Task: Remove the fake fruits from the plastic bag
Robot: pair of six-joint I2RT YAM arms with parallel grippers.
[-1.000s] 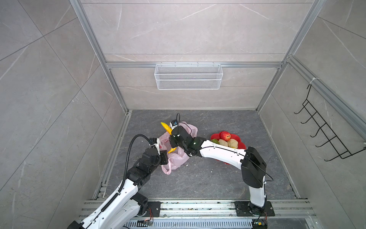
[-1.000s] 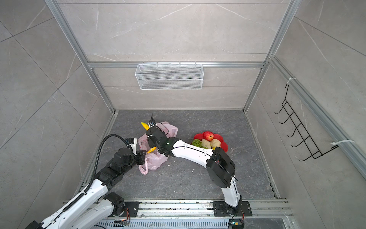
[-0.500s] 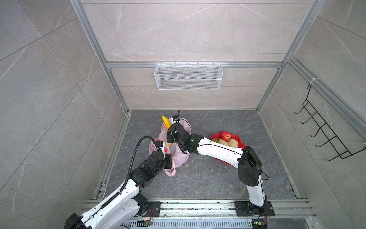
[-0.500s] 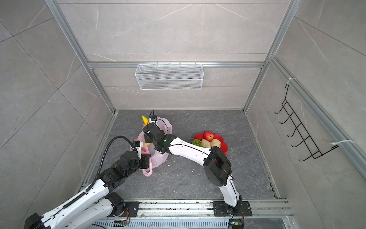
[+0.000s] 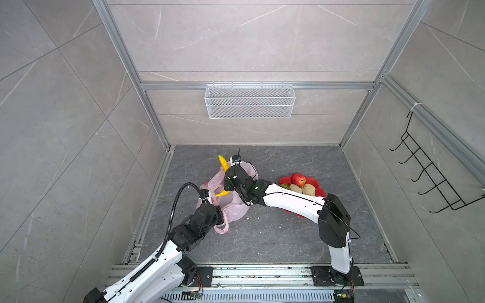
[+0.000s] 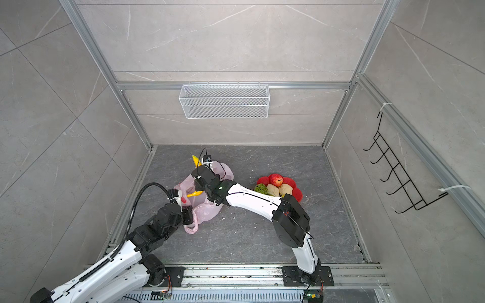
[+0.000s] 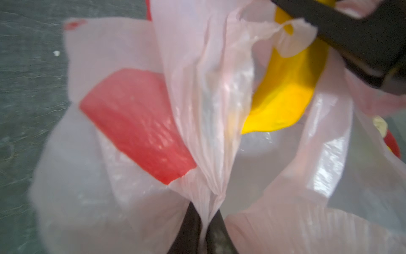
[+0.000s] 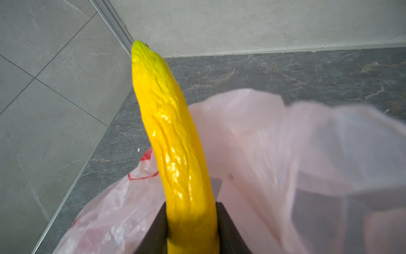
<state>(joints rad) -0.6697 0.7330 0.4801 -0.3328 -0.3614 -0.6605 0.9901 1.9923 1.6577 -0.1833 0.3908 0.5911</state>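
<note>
Lifted a little higher and farther than a second ago, the long yellow banana [image 8: 171,136] is coming out of the plastic bag [image 5: 236,210], whose far side has risen with it. The left arm [image 5: 168,251] reaches in from the near left. Its left jaws are clamped on a gathered pleat of the bag's thin film, holding it back against the pull, and one loop handle droops slack on the near side. Just beyond, the right arm [image 5: 288,200] crosses from the right. The right jaws grip the banana around its lower half, its green-tinged tip pointing up toward the far-left corner. Its skin is glossy, wrinkled plastic, and its lower end has not yet cleared the bag's mouth.

To the right, well apart from the bag, a red flower-shaped dish [image 6: 291,181] sits on the dark, stone-patterned table [image 5: 275,236]. It already holds a shiny red apple [image 5: 298,179], two pale beige lumps [image 5: 308,189] and a green netted ball [image 6: 260,189]; the arm hides part of it. Most of the job looks done. The crinkly, translucent pink bag with red print shows no other fruit, though its folds hide some of the inside. A white mesh basket [image 5: 249,101] hangs on the far wall.
</note>
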